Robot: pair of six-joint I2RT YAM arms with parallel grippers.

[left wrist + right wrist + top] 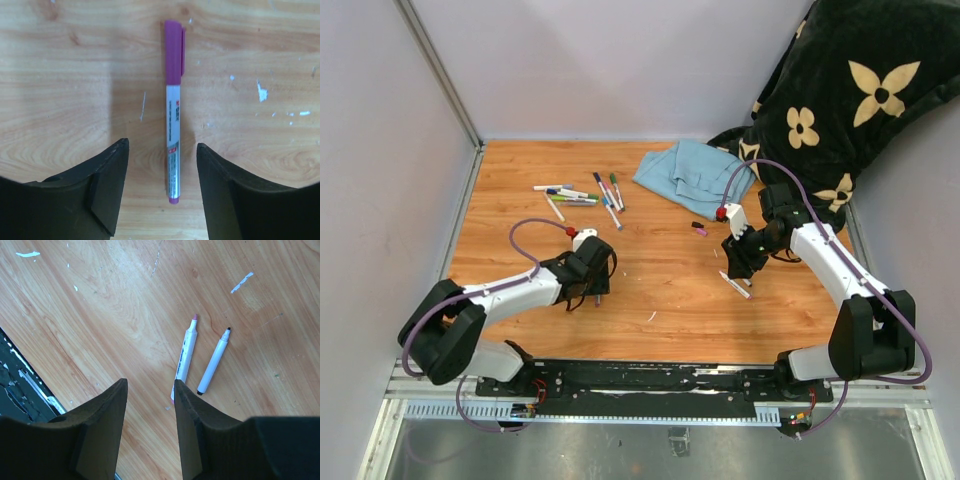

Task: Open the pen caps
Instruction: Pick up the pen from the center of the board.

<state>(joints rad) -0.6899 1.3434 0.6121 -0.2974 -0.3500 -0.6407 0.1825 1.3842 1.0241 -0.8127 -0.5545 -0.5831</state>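
Already I'm counting two uncapped markers; left gripper and right gripper are hanging released; purple cap and capped cluster are waiting.

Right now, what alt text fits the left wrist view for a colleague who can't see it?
A white marker with its purple cap on lies flat on the wooden table, cap end pointing away from the camera. The left gripper is open, its two black fingers either side of the marker's near end without touching it.
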